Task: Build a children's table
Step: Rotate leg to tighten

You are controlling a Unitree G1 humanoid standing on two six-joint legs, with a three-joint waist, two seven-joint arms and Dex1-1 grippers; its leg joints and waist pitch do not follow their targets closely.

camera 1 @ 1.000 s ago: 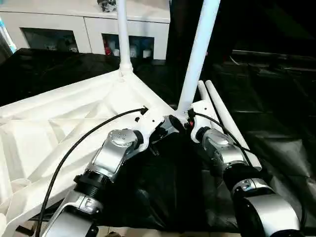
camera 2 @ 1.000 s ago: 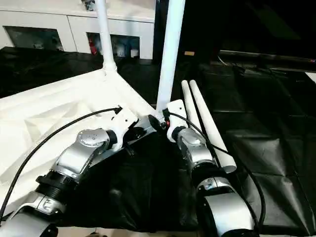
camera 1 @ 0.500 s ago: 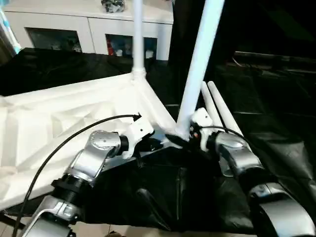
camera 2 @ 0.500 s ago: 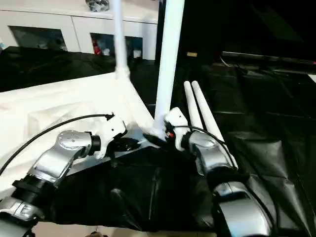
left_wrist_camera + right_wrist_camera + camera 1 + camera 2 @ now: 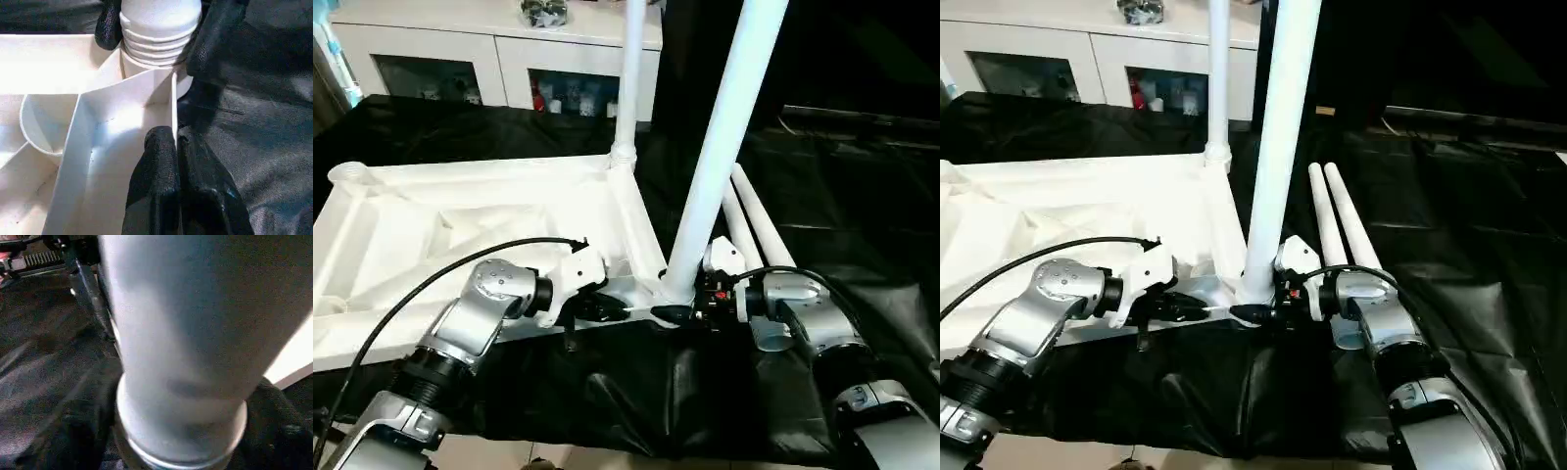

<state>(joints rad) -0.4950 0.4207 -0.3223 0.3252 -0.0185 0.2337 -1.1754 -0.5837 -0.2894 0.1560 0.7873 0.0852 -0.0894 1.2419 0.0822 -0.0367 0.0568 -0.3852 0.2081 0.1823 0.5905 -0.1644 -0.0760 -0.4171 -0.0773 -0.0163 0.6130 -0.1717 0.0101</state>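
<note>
Black-draped work table [image 5: 862,225]: one tabletop [image 5: 460,211], two standing legs [image 5: 720,147], two loose legs [image 5: 759,220].

Left hand [image 5: 176,183] pinching a thin white rib of the tabletop [image 5: 117,147], ridged leg [image 5: 159,24] socketed above, right hand [image 5: 156,34] gripping it, black-draped surface [image 5: 264,98] beside.
</note>
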